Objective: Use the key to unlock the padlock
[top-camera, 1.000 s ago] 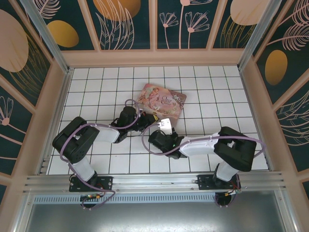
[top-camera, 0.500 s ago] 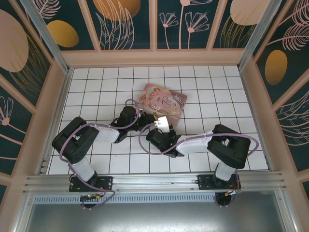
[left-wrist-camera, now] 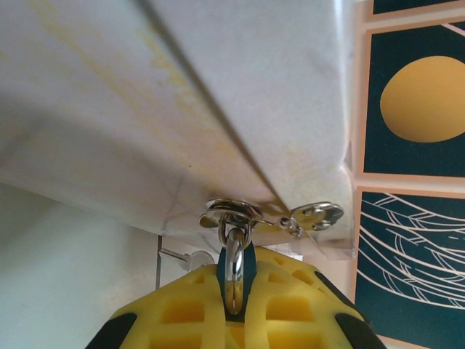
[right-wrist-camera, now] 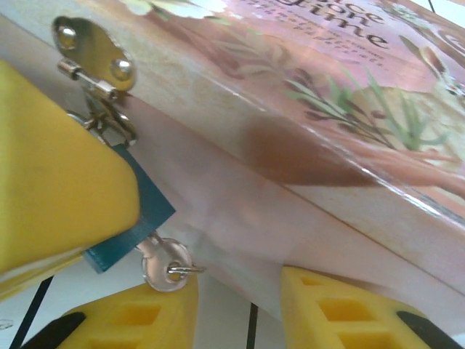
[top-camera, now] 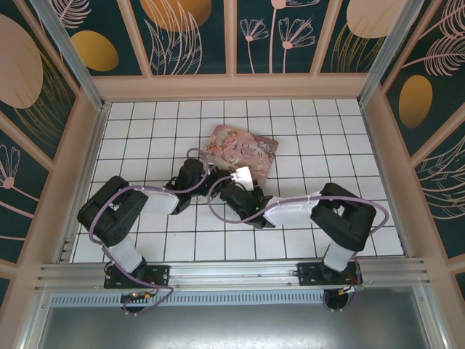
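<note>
**A:** The right gripper (top-camera: 234, 189) has moved in. In the top view it has slid toward 12 o'clock since a second ago and now sits tight beside the left gripper (top-camera: 212, 182). The left one hasn't budged.

**B:** Where's the padlock (right-wrist-camera: 133, 218)?

**A:** It's at the tin (top-camera: 243, 149)'s near edge, at 6 o'clock from the lid's artwork. It hangs by its shackle (left-wrist-camera: 234, 262) from the hasp (left-wrist-camera: 232, 211). The left gripper is clamped shut on the padlock's blue body.

**B:** And the key (right-wrist-camera: 166, 266)?

**A:** It's in the lock's underside, pointing out toward 5 o'clock in the right wrist view. The right gripper stands partly open with nothing between its jaws. The key's head is just at one fingertip, and I can't tell whether they touch.

**B:** What about materials?

**A:** The padlock is a flat-sided blue block with a rounded, polished silver shackle. The key is silvery, with a round flat head and a thin wire ring through its hole. The hasp is shiny plate with rivets. The tin is glossy pink, printed with flowers and lettering, and its side wall is pale. The fingers (right-wrist-camera: 341, 313) are yellow with waffle-like pockets. The table (top-camera: 145, 131) is white tile with a dark grid.
</note>
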`<state>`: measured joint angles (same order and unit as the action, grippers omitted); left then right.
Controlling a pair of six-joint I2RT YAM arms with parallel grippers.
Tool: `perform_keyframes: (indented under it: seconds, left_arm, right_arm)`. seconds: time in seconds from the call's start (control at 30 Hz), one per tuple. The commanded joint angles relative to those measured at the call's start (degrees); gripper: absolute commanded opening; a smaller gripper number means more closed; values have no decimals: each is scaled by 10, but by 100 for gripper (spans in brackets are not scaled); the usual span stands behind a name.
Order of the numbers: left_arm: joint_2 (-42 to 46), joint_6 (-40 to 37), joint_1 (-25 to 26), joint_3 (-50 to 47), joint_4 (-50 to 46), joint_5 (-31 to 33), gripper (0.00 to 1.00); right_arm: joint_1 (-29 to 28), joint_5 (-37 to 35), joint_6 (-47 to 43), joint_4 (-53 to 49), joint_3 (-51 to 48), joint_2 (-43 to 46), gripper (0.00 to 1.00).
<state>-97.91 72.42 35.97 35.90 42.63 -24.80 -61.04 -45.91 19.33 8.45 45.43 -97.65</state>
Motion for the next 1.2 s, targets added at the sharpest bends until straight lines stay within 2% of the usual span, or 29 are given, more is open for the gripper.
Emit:
perform_keyframes:
  seconds: [0.0, 0.1, 0.33, 0.47, 0.63, 0.7, 0.83, 1.0, 1.17]
  left_arm:
    - [14, -9, 6, 11, 28, -28, 0]
    - [11, -6, 5, 8, 32, -31, 0]
    - [5, -4, 5, 0, 42, -31, 0]
    - [3, -1, 5, -4, 45, -31, 0]
    - [3, -2, 5, -3, 47, -27, 0]
    - [2, -1, 5, -3, 47, -27, 0]
    - [2, -1, 5, 0, 47, -25, 0]
    - [2, -1, 5, 2, 43, -24, 0]
    - [1, -2, 5, 5, 40, -24, 0]
  right_arm:
    - [8, 11, -19, 32, 34, -14, 31]
    - [16, 23, -21, 36, 43, -16, 25]
    - [39, 85, -9, 44, 52, 12, 0]
    - [59, 169, 5, 65, 32, 43, 0]
    - [114, 369, 50, 154, -35, 97, 0]
    - [133, 424, 71, 177, -50, 107, 0]
    - [150, 467, 91, 193, -63, 116, 0]
    - [165, 476, 107, 196, -86, 131, 2]
    - [171, 488, 108, 176, -114, 161, 25]
